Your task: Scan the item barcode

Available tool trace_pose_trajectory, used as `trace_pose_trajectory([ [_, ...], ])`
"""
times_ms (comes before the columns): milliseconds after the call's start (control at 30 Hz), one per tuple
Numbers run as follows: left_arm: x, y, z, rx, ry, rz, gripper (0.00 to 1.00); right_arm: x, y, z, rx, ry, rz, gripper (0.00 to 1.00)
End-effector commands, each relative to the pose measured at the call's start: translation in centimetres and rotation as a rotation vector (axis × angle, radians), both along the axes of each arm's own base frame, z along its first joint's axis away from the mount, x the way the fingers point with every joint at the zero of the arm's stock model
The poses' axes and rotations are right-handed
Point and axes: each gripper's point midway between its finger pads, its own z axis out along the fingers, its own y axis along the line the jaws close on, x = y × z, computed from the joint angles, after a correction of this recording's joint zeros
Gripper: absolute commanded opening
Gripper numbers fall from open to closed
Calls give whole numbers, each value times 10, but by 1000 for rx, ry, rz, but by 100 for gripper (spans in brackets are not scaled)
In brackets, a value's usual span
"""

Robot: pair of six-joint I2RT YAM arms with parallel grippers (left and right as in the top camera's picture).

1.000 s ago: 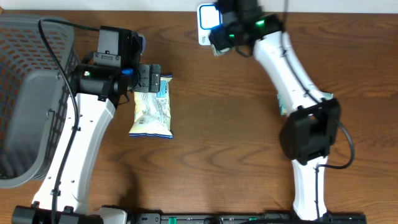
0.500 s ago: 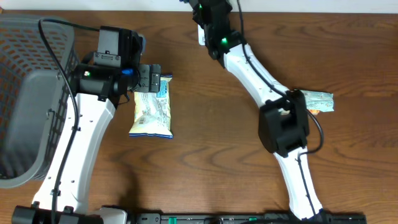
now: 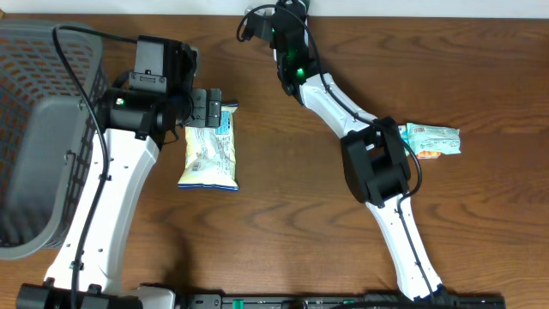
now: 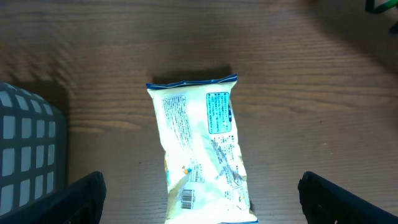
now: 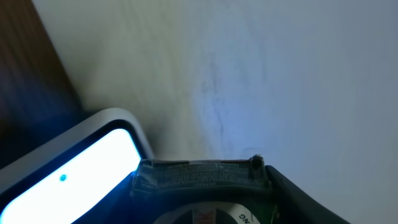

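Currently the left gripper (image 3: 208, 108) hangs directly above the upper end of the snack bag (image 3: 210, 154), with its jaws spread to full width and nothing between them. In the left wrist view the two black fingers (image 4: 74, 202) appear in the bottom corners, well apart, with the bag lying between them on the wooden table (image 3: 283, 215) and touched by neither. The bag is pale yellow with blue edges at both ends. It lies flat with its printed back panel facing up, and its long axis runs away from the camera. A small barcode (image 4: 188, 199) is visible on that panel, near the end closest to the left wrist camera. The grey mesh basket (image 3: 34, 129) occupies the far left of the table, beside the left arm, and one corner of it enters the left wrist view. The right arm reaches across the table to its far edge, where the right gripper (image 3: 281, 24) sits at the top border of the overhead view. The right gripper pinches a small item beside the scanner (image 5: 68, 180). In the right wrist view the white housing and lit blue face of the scanner fill the lower left, raised in front of a pale wall (image 5: 249, 74). The gripper's own fingertips are visible there. A second packet (image 3: 433, 140), green and white, lies on the table just beside the right arm's elbow, well apart from the snack bag.
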Motion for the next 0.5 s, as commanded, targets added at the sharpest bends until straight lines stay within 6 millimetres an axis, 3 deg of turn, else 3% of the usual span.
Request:
trace_pose_trajectory([
  [0, 1, 3, 3, 13, -9, -7, 98, 1, -2, 10, -32, -19, -4, 50],
  [200, 1, 3, 3, 13, -9, -7, 98, 0, -2, 13, 104, -16, -29, 51],
  [367, 1, 3, 3, 13, -9, -7, 98, -7, -5, 58, 350, -31, -67, 49],
  [467, 1, 3, 3, 13, -9, -7, 97, -17, -13, 99, 515, -30, -93, 49],
])
